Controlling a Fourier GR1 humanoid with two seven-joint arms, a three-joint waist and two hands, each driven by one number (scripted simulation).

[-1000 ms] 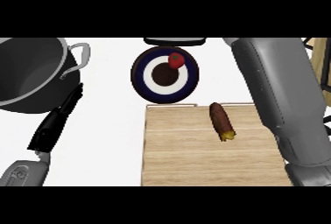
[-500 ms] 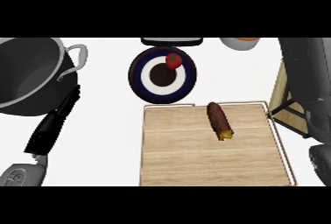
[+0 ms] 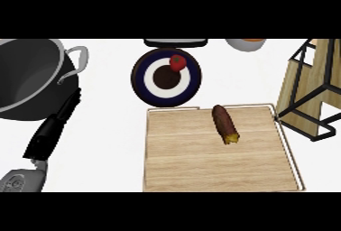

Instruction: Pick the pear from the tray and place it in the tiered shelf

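1. Head view, the task's thing: I do not see the pear here; the long dark-brown piece with a yellowish end is a sweet potato. It lies flat on the wooden tray (image 3: 186, 164), in the far part and a little right of the middle, close to the far rim.
2. Head view, direction: the sweet potato's long axis runs from far to near and leans slightly to the right. The yellowish end points to the near side and the dark end points to the far rim.
3. Head view, hands: the left hand (image 3: 53, 128) is at the left edge beside the big grey pot (image 3: 26, 76). It is seen almost edge-on, so I judge with some doubt that the fingers are straight and relaxed; it holds nothing. The right hand is not in this view, so I cannot tell its state.
4. Head view, goal: the tiered shelf (image 3: 313, 85) stands at the right, just beside the right side of the tray. I see nothing on the part that shows.
5. Progress, as I judge it: the work looks done. The reach, the grasp, the lift and the placing in the shelf all seem done.
6. Other things: a dark plate (image 3: 166, 90) with a small red fruit (image 3: 177, 62) stands on the bench just beyond the tray.
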